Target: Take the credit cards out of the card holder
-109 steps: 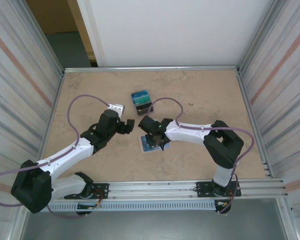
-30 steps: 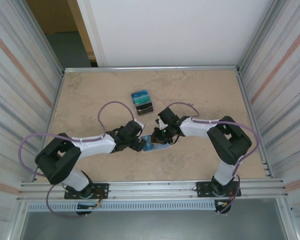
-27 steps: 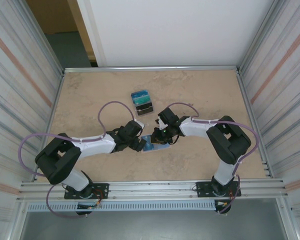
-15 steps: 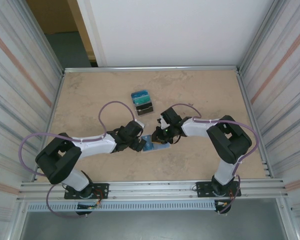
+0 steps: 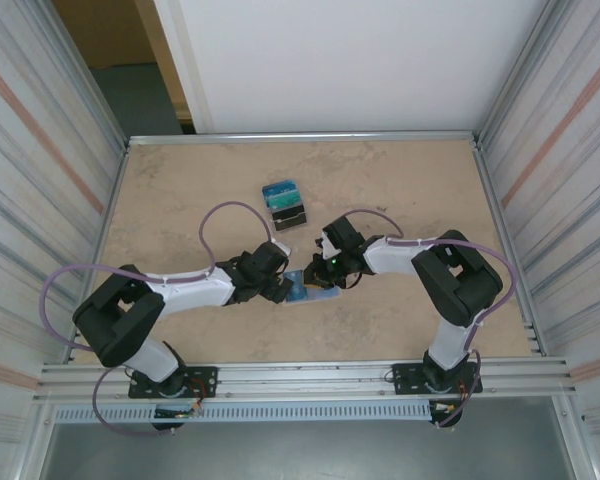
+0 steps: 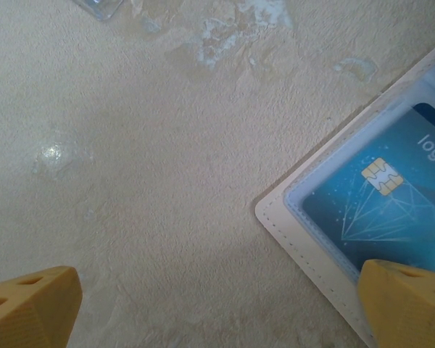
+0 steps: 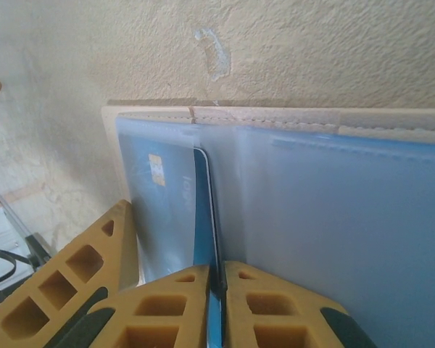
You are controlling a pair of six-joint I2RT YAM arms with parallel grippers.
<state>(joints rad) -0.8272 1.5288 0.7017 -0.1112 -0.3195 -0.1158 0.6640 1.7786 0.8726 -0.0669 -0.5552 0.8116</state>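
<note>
- Blue rectangular plastic credit card (image 6: pixel 380 210), seated in the clear pocket of the flat tan card holder (image 6: pixel 304 243): the word "logo" in white lower-case letters at the card's upper right, running to the frame edge, so any further letters cannot be read.
- Same card: a white line-drawn diamond emblem below the gold chip contact pad (image 6: pixel 379 176).

L pincer (image 6: pixel 217 310) wide open — R pincer (image 7: pixel 217 275) pinched shut.
</note>
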